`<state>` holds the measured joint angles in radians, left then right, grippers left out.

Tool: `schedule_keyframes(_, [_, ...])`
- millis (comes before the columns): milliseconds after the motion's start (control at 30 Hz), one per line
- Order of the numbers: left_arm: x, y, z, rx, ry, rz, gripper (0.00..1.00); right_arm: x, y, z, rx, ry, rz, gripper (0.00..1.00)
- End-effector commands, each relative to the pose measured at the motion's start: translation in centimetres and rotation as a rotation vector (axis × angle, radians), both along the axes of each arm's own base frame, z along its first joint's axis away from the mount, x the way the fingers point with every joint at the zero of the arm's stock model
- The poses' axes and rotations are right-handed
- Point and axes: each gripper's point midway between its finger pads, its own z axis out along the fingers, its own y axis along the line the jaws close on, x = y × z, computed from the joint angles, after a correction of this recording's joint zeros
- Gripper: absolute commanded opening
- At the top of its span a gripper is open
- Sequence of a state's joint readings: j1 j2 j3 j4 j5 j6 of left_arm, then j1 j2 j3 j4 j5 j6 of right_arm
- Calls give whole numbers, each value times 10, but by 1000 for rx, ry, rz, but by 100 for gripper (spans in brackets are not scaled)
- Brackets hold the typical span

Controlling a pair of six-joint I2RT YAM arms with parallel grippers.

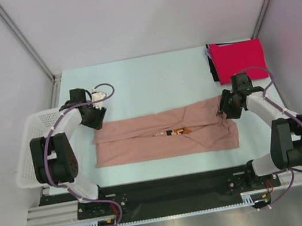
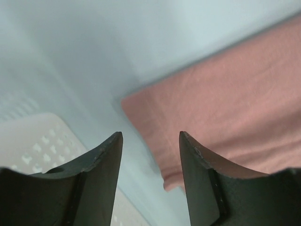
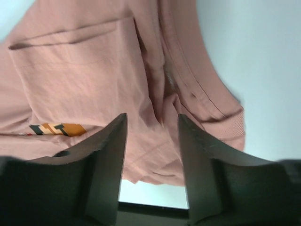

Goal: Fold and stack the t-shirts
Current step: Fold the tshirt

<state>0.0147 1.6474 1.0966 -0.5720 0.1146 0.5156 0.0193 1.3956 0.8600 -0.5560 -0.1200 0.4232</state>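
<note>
The dusty-pink shirt (image 1: 166, 135) lay flat on the desk (image 1: 152, 83), its long axis running left to right. My left fingers (image 1: 97, 123) hung open at its left end, and my right fingers (image 1: 223, 113) were open over its right end, so each arm was nearest its own end.

The pale blue-green worktop (image 1: 151, 81) carries three shirts. A dusty-pink t-shirt (image 1: 144, 140) lies flat across its near middle, folded lengthwise into a long band running left to right. The band's left end is fairly square and its right end is more rumpled, with overlapping folds. A small orange-and-dark print (image 1: 179, 131) shows at the fold line near the middle. In the far right corner sits a folded black t-shirt (image 1: 212, 70), showing only as a dark edge along the left side of the bright red folded t-shirt (image 1: 238, 58) lying on top. A white lattice basket (image 1: 28, 149) sits at the left edge; whether it rests on the worktop is unclear.
</note>
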Motion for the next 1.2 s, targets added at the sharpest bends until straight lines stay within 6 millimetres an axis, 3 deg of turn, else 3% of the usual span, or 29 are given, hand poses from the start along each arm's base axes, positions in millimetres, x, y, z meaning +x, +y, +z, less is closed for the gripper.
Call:
schedule_keyframes(0, [26,20,-1,50,-39,78,58,21,11,-3,58,-48,15,50])
schedule_keyframes(67, [28,17,-9,39,-32,75,59,23,10,-11,55,-26,8,39])
schedule_keyframes(100, [28,16,-12,39,-29,73,60,24,8,-13,44,-18,6,26])
schedule_keyframes(200, [25,14,-21,28,-8,62,61,13,-1,-26,10,43,-17,0])
schedule_keyframes(233, [21,14,-26,28,4,60,54,10,-4,-28,-2,52,-23,0])
schedule_keyframes(267, [20,14,-28,26,9,59,34,9,-8,-26,-21,46,-32,0])
schedule_keyframes(367, [15,16,-36,44,31,55,15,6,-10,-23,-36,37,-34,0])
schedule_keyframes(433, [14,19,-36,56,29,61,15,5,-12,-19,-40,40,-34,16])
schedule_keyframes(500, [16,20,-32,59,13,61,19,3,-15,-11,-61,48,-37,45])
schedule_keyframes(533, [18,19,-26,56,-4,58,23,2,-17,-6,-74,45,-43,48])
schedule_keyframes(733, [27,9,2,6,-77,30,39,-32,-44,25,-139,12,-208,58])
schedule_keyframes(933, [40,-8,20,-74,-119,-19,53,-68,-40,21,-60,4,-359,63])
schedule_keyframes(967, [40,-8,18,-73,-111,-29,56,-70,-37,23,-33,-11,-376,64])
schedule_keyframes(1167, [45,5,-18,11,-37,-5,58,-84,-24,-15,85,23,-514,64])
